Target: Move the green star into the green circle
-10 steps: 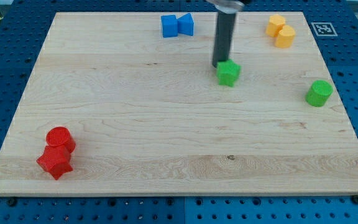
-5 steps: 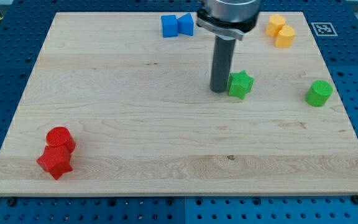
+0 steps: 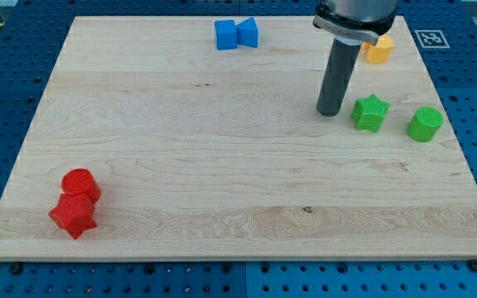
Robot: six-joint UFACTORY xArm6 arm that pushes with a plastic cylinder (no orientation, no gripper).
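Note:
The green star (image 3: 369, 112) lies on the wooden board at the view's right, a short gap left of the green circle (image 3: 425, 123), a round green block. My tip (image 3: 330, 112) rests on the board just left of the green star, with a narrow gap between them. The dark rod rises from the tip toward the view's top.
Two blue blocks (image 3: 236, 34) sit together at the top centre. A yellow block (image 3: 378, 50) shows at the top right, partly hidden behind the arm. A red circle (image 3: 79, 184) and a red star (image 3: 74, 215) touch at the bottom left. The board's right edge (image 3: 462, 149) is near the green circle.
My tip has moved to the view's right and slightly down, pushing the green star right toward the green circle. The other blocks have not moved.

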